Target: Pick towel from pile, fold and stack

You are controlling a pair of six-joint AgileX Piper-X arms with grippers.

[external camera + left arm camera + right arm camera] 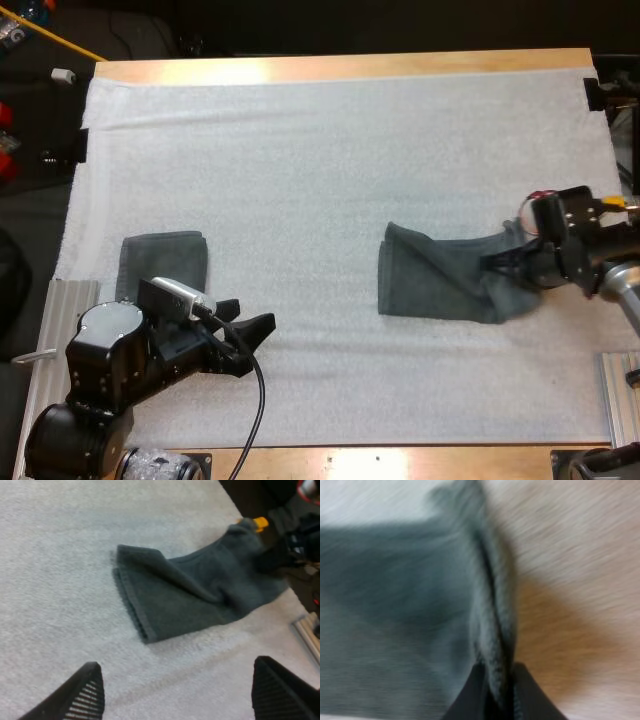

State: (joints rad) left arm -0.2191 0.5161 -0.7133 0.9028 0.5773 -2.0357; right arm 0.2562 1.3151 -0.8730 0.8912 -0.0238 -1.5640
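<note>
White mat point(330, 150) covered the table, grey-green towel point(440, 285) lay partly folded right of centre, its right end pinched by right gripper point(505, 265), folded towel point(163, 262) near left edge, left gripper point(245, 330) spread, empty

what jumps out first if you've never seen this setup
The dark grey-green cloth towel lies rumpled on the white mat, right of the middle, its right end pinched in the shut right tool. Next comes the folded dark grey-green towel near the mat's left edge, with the open left tool over bare mat beside it.
</note>
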